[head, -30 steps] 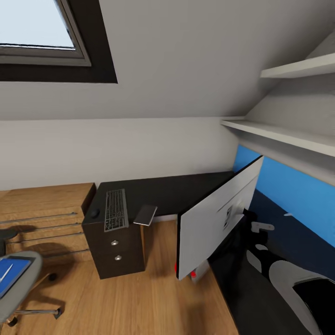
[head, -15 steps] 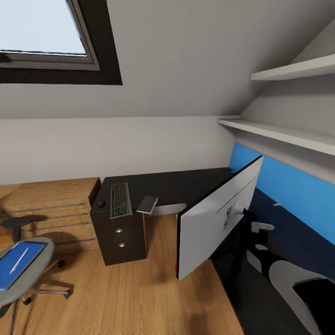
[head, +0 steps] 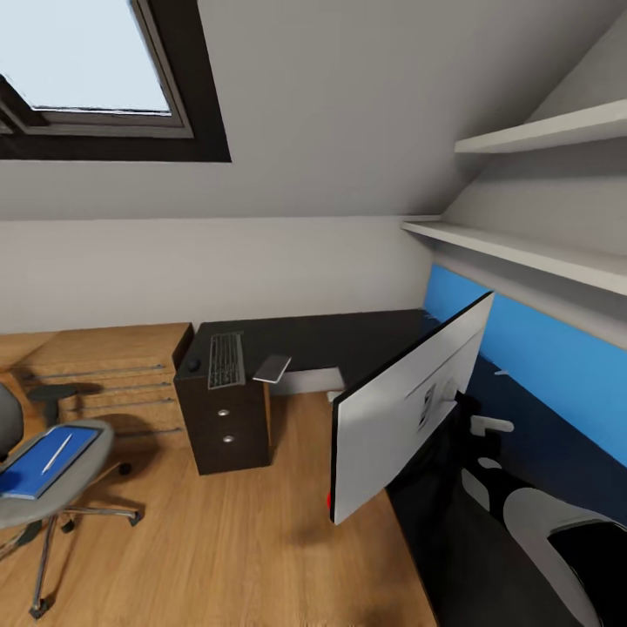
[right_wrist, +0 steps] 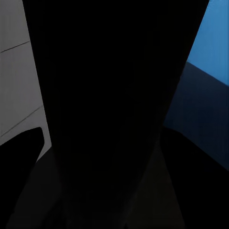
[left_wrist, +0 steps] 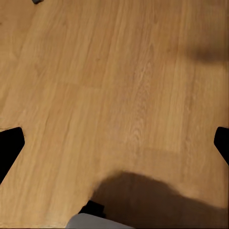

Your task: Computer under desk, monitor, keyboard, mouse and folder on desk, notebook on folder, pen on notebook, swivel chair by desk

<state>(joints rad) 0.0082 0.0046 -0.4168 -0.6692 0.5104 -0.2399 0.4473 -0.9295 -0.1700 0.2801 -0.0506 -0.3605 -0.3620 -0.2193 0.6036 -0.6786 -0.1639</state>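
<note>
While left gripper spread, right's state untellable: keyboard lengthwise toward wall on desk.

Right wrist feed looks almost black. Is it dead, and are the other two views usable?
Right wrist view: not dead, a dark mass blocks most of it, with a blue wall panel at one edge. Head view: sharp and evenly lit, the monitor looms large up close. Left wrist view: clear wood floor with a soft shadow.

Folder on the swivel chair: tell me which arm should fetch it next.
Left, probably. The blue folder lies on the swivel chair seat at the robot's left, while the right arm sits far right behind the monitor. The base must come closer first.
</note>
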